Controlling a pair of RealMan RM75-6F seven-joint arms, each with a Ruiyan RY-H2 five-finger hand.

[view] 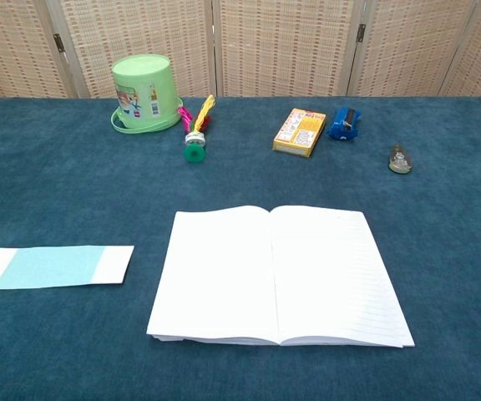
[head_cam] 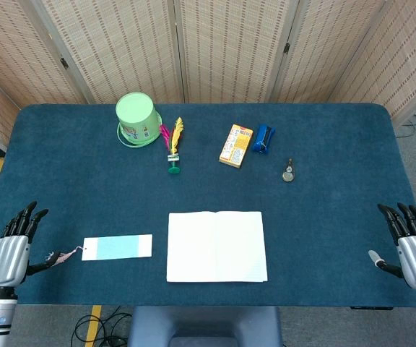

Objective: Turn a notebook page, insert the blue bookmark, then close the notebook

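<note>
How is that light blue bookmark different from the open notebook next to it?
The bookmark is one narrow strip, pale blue with white ends; the notebook is a wide, thick stack of white lined pages, lying open. The bookmark has a small tassel at its left end; the notebook has none. Both lie flat on the blue table, apart and untouched.

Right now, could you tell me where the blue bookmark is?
The blue bookmark lies flat on the table's left side, just left of the open notebook, near the left hand.
</note>
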